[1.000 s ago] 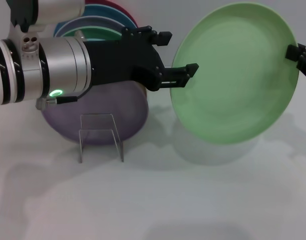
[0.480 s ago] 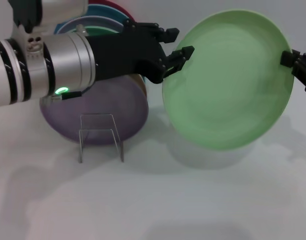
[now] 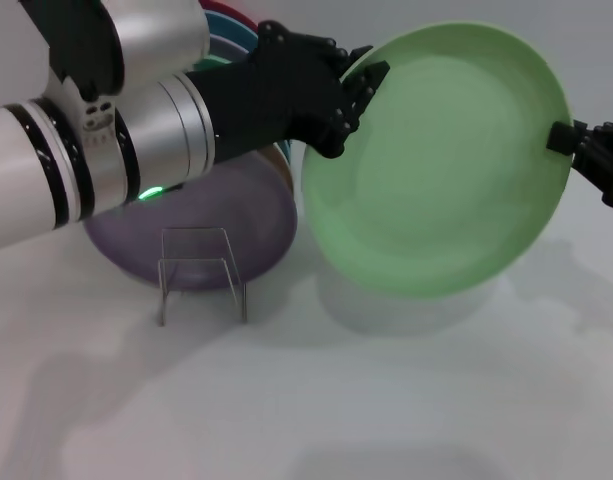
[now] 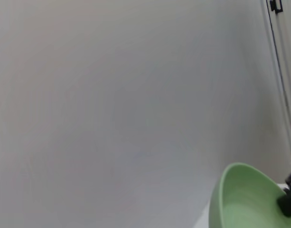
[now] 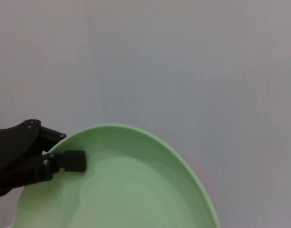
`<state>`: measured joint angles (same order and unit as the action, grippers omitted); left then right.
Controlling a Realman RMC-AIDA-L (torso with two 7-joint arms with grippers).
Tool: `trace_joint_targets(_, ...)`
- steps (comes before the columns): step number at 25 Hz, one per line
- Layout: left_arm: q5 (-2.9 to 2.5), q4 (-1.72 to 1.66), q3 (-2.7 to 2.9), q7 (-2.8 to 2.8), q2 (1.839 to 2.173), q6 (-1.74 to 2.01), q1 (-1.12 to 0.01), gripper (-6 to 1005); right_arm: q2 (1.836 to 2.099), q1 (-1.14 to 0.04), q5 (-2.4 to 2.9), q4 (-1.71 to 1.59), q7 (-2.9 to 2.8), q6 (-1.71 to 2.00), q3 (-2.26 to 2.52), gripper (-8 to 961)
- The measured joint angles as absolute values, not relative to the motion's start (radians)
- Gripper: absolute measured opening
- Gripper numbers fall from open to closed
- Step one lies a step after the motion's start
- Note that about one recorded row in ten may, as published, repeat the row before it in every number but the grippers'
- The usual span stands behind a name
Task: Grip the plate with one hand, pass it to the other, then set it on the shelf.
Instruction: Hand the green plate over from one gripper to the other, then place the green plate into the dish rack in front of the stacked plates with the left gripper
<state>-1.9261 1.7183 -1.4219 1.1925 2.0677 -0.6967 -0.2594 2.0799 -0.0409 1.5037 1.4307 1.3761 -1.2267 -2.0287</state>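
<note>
The pale green plate was held in the air, tilted nearly on edge, between the two grippers and well above the table. The right gripper was clamped on the plate's rim at its own side. The left gripper straddled the opposite rim, one finger lying on the plate's inner face in the right wrist view and the rest behind the rim. Whether these fingers had fully closed on the plate could not be determined.

Progress, as judged: the pick-up was complete and the hand-over was at the point of transfer, with both grippers at the plate. Remaining: a confirmed hold by the left gripper, release by the right, and placement on the wire shelf, which stood empty below the left arm, in front of a lavender plate. A stack of coloured plates stood behind the left arm.

Against the frame a second earlier: the left gripper then stood open with only its lower finger reaching the plate's near edge; it had since risen and advanced onto the upper rim. The plate and the right gripper had shifted toward the left gripper. The shelf and lavender plate were unmoved.
</note>
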Motion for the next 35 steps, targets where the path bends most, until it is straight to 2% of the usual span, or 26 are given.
trace_joint_targets(8,-1.921,1.779,-1.272,1.385,2.066,-0.448,-0.164,87,2.080,-0.044,1.318,1.229,1.449,-1.307,-2.147,54)
trace_joint_targets(14,-1.937,1.781,-1.068,1.558,2.063,-0.049,-0.124,86,2.077,-0.100,1.246,0.970,1.461,-1.482,-2.452,262)
trace_joint_targets(16,-1.982,1.766,-0.995,1.568,2.061,0.106,-0.130,80,2.075,-0.113,1.253,0.929,1.461,-1.528,-2.522,494)
trace_joint_targets(22,-2.362,1.602,-0.786,1.360,2.059,0.628,-0.164,72,2.076,-0.113,1.261,0.916,1.461,-1.558,-2.576,652)
trace_joint_targets(28,-2.717,1.395,-0.809,0.788,2.052,0.896,-0.125,71,2.075,-0.118,1.264,0.912,1.463,-1.564,-2.574,652)
trace_joint_targets(32,-2.867,1.203,-0.907,0.448,2.022,1.028,-0.125,71,2.074,-0.122,1.275,0.911,1.474,-1.564,-2.571,652)
trace_joint_targets(35,-2.889,0.975,-0.936,0.357,1.991,1.226,-0.205,71,2.073,-0.129,1.284,0.907,1.474,-1.565,-2.569,652)
